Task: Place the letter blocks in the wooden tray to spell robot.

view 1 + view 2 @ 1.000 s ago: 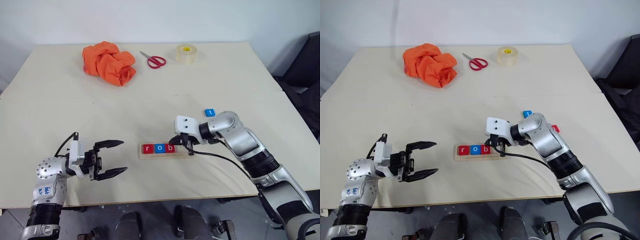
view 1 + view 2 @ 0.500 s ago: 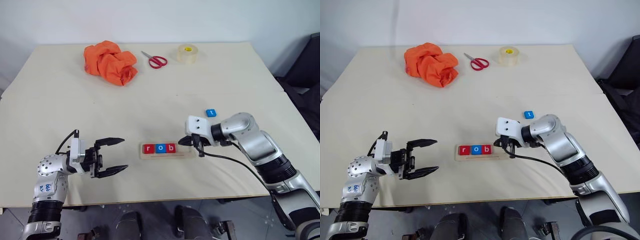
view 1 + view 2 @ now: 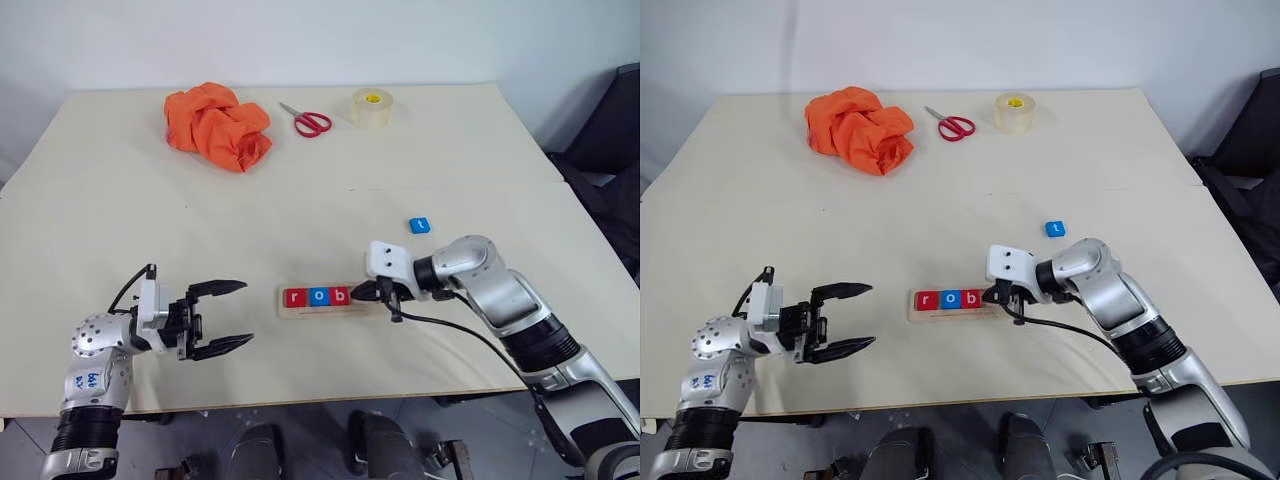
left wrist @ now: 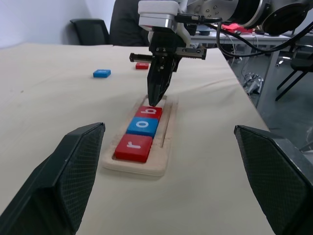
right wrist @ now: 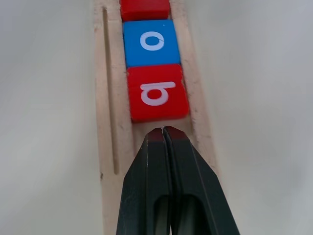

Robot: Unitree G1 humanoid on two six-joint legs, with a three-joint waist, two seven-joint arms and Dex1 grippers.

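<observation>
Beige table (image 3: 120,200): your right gripper (image 5: 164,131), pinched together, nudges b block (image 5: 157,93) snug in wooden tray (image 5: 110,147); left gripper (image 3: 228,316) idles apart

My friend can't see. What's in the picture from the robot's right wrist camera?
The right gripper, two black fingers pressed shut, points its tip just behind the red square "b" block in the pale wooden tray. Beyond it in the groove sit a blue "o" block and another red block, on a cream table.
</observation>
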